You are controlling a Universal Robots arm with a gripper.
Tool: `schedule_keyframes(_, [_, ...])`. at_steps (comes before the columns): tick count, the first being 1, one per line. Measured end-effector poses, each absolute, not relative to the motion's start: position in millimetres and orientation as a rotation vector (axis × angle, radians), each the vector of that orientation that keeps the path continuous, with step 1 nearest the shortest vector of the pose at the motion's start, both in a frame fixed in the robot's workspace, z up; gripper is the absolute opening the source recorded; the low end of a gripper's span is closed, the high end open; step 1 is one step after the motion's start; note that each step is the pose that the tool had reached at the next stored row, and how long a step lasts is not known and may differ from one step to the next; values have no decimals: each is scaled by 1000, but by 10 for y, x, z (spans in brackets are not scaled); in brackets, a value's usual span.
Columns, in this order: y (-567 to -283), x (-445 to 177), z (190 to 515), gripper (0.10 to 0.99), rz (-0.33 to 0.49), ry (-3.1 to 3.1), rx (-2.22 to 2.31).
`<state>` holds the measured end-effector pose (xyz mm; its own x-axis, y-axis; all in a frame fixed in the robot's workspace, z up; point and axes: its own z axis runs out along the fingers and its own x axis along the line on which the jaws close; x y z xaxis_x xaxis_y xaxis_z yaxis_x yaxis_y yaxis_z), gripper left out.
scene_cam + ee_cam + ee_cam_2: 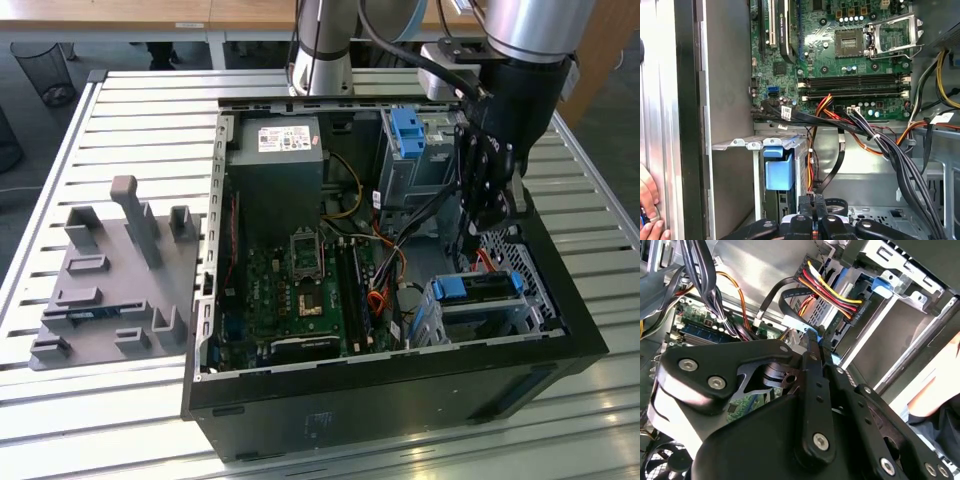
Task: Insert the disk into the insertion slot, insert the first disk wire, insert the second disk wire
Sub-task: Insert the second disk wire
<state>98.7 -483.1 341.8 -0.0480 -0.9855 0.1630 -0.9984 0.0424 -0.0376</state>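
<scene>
The black claw (487, 205) hangs inside the open computer case (400, 380), just above the insertion slot (530, 315). In the second wrist view its fingers (812, 355) are pinched close together near a flat black wire (785, 302). The disk (478, 286) sits in the insertion slot, at about 4 o'clock in the case in the exterior view. The green board (300, 290) lies in the middle. A person's hand (647, 210) is over the table beside the case in the first wrist view.
</scene>
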Motion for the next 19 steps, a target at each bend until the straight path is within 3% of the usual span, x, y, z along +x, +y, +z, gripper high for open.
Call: schedule_keyframes(19, [-4885, 989, 3388, 145, 142, -2237, 2135])
